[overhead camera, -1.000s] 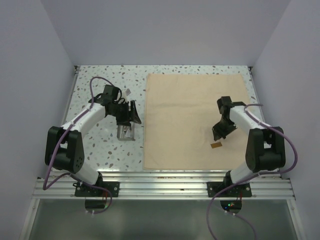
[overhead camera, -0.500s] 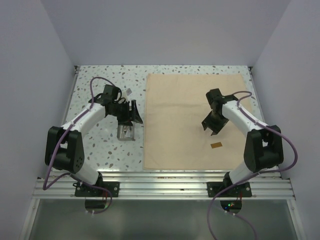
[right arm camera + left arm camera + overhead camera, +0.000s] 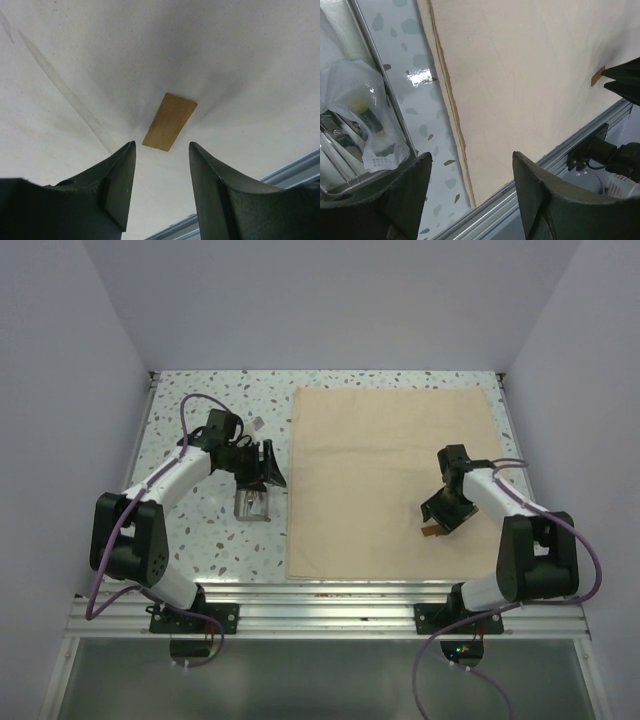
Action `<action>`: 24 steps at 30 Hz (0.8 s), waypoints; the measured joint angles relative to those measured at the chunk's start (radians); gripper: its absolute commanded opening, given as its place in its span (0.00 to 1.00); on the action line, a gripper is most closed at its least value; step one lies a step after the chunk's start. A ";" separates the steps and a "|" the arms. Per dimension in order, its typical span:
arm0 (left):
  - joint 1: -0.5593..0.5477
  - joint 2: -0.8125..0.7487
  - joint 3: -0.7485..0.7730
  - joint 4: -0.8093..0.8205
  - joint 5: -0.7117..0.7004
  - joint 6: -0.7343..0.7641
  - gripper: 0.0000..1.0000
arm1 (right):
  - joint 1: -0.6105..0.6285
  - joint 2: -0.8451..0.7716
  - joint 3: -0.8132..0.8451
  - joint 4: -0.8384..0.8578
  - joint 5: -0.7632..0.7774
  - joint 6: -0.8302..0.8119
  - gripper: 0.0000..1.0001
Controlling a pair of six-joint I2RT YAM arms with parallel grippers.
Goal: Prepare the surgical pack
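Top external view first: the cloth (image 3: 390,480) lies flat on the table (image 3: 200,540), so that much looks done, but the tray (image 3: 252,507) sits on bare table just beside the cloth's left edge, not on it. My read: early going, with the tray yet to be placed on the cloth and the folding all to come. Left gripper (image 3: 470,160) hovers by the tray, fingers spread, holding nothing. Right gripper (image 3: 162,146) is low over the cloth's near right part, jaws apart, straddling a small brown tab (image 3: 170,121) without pinching it. What that tab is, I can't say. In the left wrist view the tray is cut off at the frame edge; a clear packet (image 3: 357,107) lies in it over some metal, but scissors, forceps and gauze can't be picked out.
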 measured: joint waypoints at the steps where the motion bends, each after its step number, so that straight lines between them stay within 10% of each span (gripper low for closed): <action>1: 0.000 0.000 0.000 0.000 0.000 0.000 0.69 | -0.005 -0.007 -0.008 0.013 0.000 -0.002 0.49; 24: 0.000 0.000 -0.002 0.000 0.004 0.000 0.69 | -0.035 -0.004 -0.065 0.111 -0.024 -0.003 0.47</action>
